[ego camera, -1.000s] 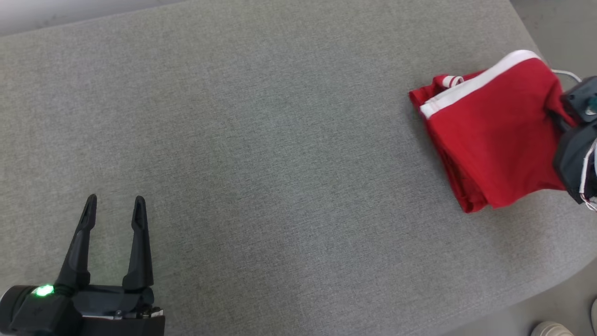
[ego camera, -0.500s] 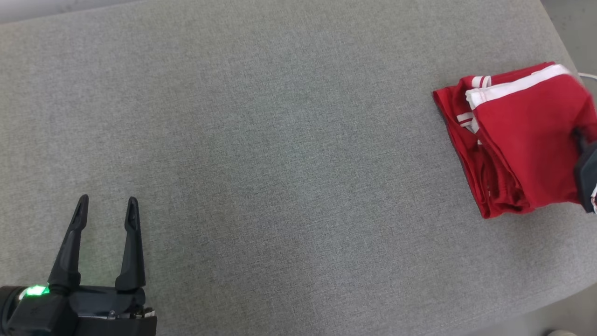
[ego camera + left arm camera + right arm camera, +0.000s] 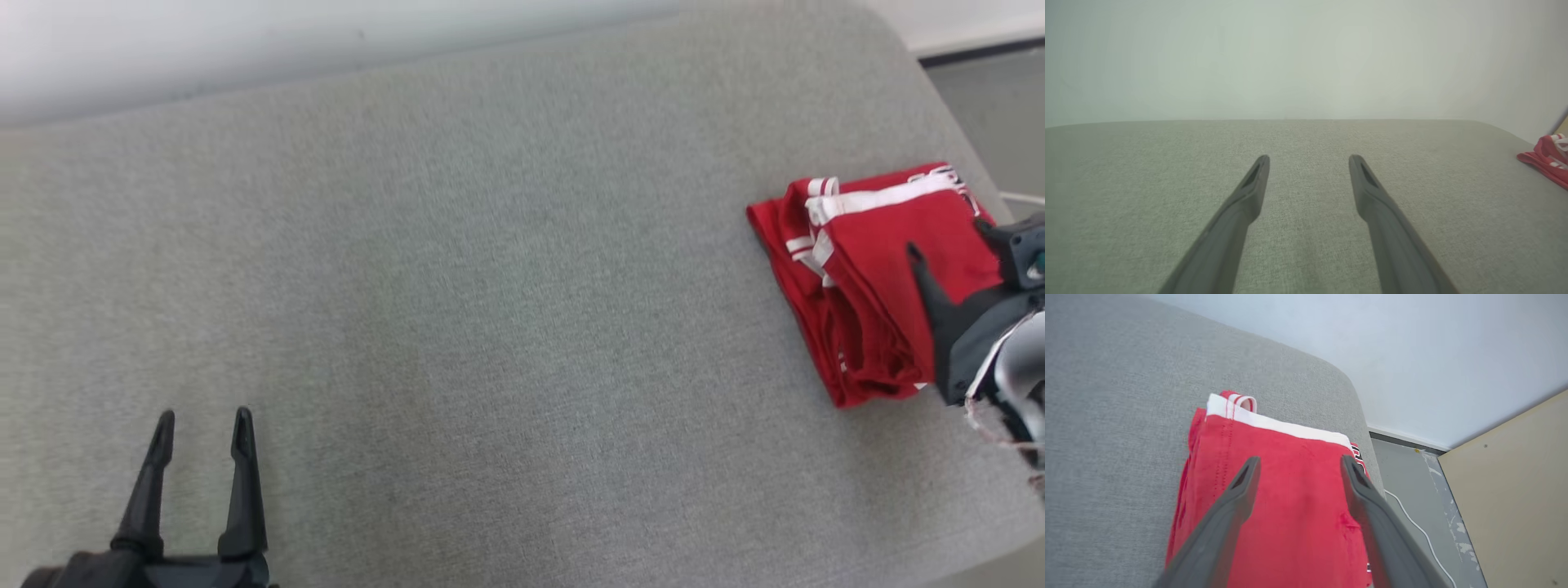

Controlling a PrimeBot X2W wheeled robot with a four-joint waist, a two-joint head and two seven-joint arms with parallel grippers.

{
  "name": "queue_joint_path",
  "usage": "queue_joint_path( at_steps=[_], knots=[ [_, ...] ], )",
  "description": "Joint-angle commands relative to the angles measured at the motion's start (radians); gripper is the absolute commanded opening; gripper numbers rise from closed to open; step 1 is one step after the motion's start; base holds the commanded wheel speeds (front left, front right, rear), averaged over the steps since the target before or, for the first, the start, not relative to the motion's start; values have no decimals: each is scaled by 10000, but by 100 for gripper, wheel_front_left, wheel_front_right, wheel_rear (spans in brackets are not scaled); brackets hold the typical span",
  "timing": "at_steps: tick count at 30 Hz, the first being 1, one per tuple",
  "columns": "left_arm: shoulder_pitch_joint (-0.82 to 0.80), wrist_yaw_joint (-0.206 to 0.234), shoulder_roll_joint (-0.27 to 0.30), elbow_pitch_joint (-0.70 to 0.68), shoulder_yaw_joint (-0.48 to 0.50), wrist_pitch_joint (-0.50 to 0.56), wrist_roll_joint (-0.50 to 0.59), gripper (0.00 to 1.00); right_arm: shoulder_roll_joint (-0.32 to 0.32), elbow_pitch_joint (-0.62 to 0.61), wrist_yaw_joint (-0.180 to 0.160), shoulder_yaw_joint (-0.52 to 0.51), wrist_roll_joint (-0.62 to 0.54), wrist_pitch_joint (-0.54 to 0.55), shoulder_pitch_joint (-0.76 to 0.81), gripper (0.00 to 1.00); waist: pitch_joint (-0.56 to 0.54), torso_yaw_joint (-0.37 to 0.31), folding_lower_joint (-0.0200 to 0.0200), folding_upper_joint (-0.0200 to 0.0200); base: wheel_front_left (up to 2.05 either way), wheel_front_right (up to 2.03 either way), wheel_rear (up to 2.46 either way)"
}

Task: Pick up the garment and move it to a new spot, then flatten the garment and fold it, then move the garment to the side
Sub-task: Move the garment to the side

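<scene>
The red garment (image 3: pixel 861 273) with white stripes lies folded near the right end of the grey padded table (image 3: pixel 490 286). My right gripper (image 3: pixel 947 238) hangs open just above the garment's right part, holding nothing. In the right wrist view its fingers (image 3: pixel 1237 498) straddle the red garment (image 3: pixel 1294 510), whose white band points away. My left gripper (image 3: pixel 204 416) is open over bare table at the lower left, far from the cloth. From the left wrist, the open left gripper (image 3: pixel 1309 159) shows, with a sliver of the garment (image 3: pixel 1547 157) at the right edge.
The table's rounded right end (image 3: pixel 1359 428) drops off just beyond the garment. Below it is grey floor with a white cable (image 3: pixel 1412 524) and a beige panel (image 3: pixel 1515 486). A pale wall (image 3: pixel 245 49) runs behind the table.
My right gripper has opened and let go of the garment, which now lies flat and folded. The head camera has shifted. The left gripper stays open.
</scene>
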Motion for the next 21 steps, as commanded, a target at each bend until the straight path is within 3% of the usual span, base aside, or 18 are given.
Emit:
queue_joint_path(
  at_steps=[1,10,21],
  knots=[
    [200,16,-107,121,115,-26,-126,100,238,-442,-25,-211,50,-220,408,100,-579,219,1,1,0,0,0],
    [662,24,-531,898,739,-28,-508,100,1765,-2746,-25,-1263,169,-1478,2738,100,-1811,738,1,1,0,0,0],
    [831,47,-604,1733,927,-28,-224,100,3468,-3685,-25,-1481,280,-2442,4958,100,-2892,1534,1,1,0,0,0]
  ],
)
